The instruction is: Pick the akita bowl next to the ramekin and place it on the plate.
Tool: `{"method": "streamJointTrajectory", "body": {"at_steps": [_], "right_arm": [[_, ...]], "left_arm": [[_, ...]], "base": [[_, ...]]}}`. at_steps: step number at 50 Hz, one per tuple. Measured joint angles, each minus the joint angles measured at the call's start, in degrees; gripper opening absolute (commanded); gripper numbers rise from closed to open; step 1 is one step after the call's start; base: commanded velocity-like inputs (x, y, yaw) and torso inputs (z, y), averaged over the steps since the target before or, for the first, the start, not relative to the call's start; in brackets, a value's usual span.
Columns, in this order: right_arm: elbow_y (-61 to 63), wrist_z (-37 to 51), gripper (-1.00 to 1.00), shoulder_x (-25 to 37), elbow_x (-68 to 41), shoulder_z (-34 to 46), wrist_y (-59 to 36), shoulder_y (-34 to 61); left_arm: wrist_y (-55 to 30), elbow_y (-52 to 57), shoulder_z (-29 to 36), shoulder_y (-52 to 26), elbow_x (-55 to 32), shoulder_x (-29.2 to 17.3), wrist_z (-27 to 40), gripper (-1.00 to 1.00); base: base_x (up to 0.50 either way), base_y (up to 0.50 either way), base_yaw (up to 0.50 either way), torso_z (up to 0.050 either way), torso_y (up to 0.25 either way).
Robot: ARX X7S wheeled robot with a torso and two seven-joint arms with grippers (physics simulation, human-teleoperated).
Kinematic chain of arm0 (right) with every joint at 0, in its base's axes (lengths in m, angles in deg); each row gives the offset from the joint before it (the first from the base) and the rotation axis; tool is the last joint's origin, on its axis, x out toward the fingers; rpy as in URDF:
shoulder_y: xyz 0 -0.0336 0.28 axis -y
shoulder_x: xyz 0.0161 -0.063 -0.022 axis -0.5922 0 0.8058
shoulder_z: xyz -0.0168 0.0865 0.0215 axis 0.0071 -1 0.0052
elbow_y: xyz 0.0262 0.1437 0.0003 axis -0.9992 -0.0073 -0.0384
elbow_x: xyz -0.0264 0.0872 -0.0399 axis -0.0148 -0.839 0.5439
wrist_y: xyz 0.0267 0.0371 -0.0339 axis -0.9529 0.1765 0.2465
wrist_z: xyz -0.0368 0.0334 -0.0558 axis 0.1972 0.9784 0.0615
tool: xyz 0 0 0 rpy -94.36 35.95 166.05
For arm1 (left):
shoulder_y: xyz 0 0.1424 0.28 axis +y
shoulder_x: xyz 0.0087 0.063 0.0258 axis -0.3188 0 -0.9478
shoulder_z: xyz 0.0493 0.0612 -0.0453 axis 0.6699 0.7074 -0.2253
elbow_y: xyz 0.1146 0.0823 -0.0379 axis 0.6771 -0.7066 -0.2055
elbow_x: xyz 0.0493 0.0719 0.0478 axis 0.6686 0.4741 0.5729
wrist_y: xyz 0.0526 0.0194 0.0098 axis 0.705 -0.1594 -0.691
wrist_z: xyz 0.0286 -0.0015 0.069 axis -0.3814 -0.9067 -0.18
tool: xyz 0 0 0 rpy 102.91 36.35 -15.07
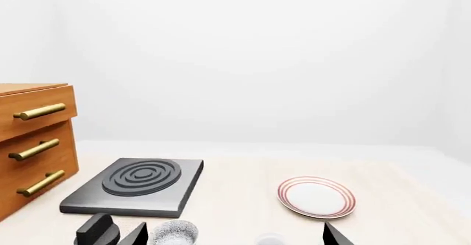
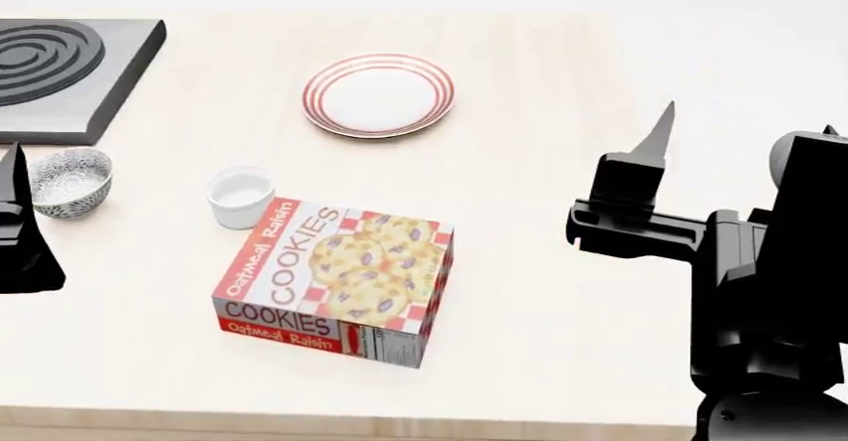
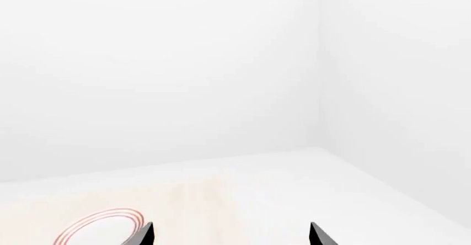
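Pale wood grain covers the table (image 2: 570,83) in the head view. On it the akita bowl (image 2: 70,181), grey-patterned, sits near the left edge of the picture, just in front of the dark grey burner slab (image 2: 79,64) with its ringed coil. The ramekin (image 2: 241,196) stands beside the bowl on its right, apart from it, and the cookie box (image 2: 338,280) lies flat just in front of the ramekin. The plate (image 2: 377,94) with red rings rests farther back, well apart from the bowl, with nothing on it. The left gripper (image 2: 20,227) shows only as a black shape at the picture's left edge, close by the bowl — whether it is released or clenched cannot be told here. The right gripper (image 2: 662,138) is raised over bare table on the right.

From the left wrist, the bowl (image 1: 174,233) lies between the two dark fingertips (image 1: 335,236), which stand wide apart and grasp nothing; the burner (image 1: 136,184), the plate (image 1: 316,197) and a wooden drawer unit (image 1: 33,145) with brass handles lie beyond.

From the right wrist, the fingertips (image 3: 144,235) are spread wide and empty — only part of the plate (image 3: 99,225) shows.
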Motion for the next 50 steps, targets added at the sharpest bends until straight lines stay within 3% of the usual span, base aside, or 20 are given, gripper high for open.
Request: {"method": "streamJointTrajectory", "body": {"at_steps": [19,50], "right_arm": [[-0.1,0.2,1.00,0.3,-0.5,0.3,0.8,-0.3],[-0.2,1.0,1.00,0.7,-1.5,0.3,0.6,-0.1]], "left_arm": [[0.7,-0.3,-0.1,0.3,-0.6,-0.3,0.4,1.00],[0.4,-0.3,-0.2,0.2,-1.8,-0.6,1.2,1.00]], "base": [[0.00,0.00,0.00,0.000,0.000],[0.00,-0.15,0.00,0.000,0.000]]}}
